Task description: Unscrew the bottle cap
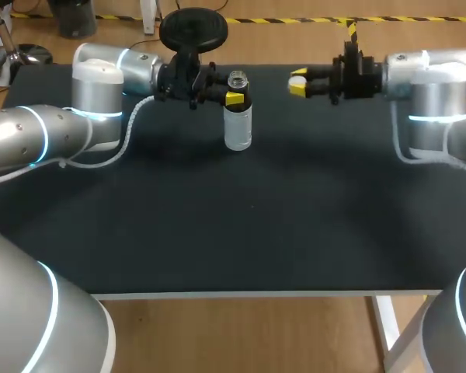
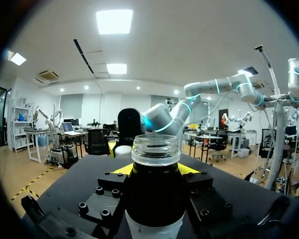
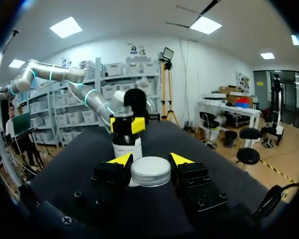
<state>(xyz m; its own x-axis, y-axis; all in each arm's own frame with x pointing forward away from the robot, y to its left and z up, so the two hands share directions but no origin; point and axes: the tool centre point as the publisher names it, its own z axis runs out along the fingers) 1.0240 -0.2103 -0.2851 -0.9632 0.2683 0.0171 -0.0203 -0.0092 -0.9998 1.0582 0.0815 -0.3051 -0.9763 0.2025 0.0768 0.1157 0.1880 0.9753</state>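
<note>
Head view: right jaws pinch the cap (image 1: 298, 80), three o'clock of the upright bottle (image 1: 238, 118) (left jaws grip it).

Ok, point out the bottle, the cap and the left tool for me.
bottle (image 1: 238, 128), head view, on its clear body.
cap (image 3: 150, 169), right wrist view, on its top face.
left tool (image 1: 235, 96), head view, midway between its fingertips, at the bottle's neck.

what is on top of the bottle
Nothing: the bottle has a bare open neck. Its cap sits in the right hand, apart. The left hand covers its shoulder.
</note>
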